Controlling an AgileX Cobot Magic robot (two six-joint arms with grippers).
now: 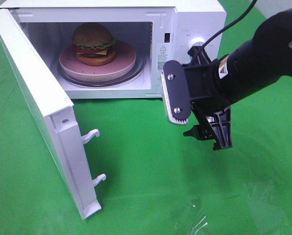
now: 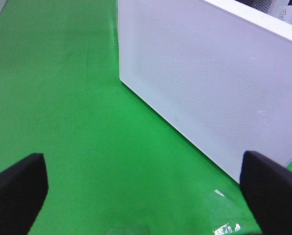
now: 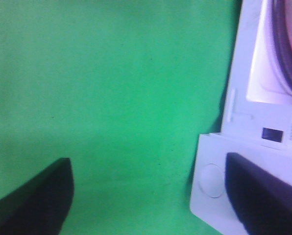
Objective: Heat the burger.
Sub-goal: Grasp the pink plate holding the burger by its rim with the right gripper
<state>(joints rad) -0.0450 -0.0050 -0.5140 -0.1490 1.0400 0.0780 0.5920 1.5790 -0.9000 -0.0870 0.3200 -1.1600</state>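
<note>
**Burger sits in the open microwave**

The burger (image 1: 93, 44) sits on a pink plate (image 1: 124, 66) inside the white microwave (image 1: 195, 19). The plate rests on the glass tray (image 1: 138, 73). The microwave door (image 1: 43, 112) hangs wide open on the left.

The right gripper (image 1: 197, 105) hovers just in front of the microwave, near the round knob (image 1: 197, 42). Its 2 jaws stand wide apart and hold nothing. The left gripper (image 2: 146, 193) is wide open too, with nothing in it. It hangs over the green cloth (image 1: 146, 161), near the outer face of the door.

The burger looks light and a bit shiny, so it may slip. Its layers are stacked, so a hard squeeze could push them apart. The best place to hold is the plate rim, not the bun. That way the burger stays whole.

It looks like the door needs closing next.
</note>
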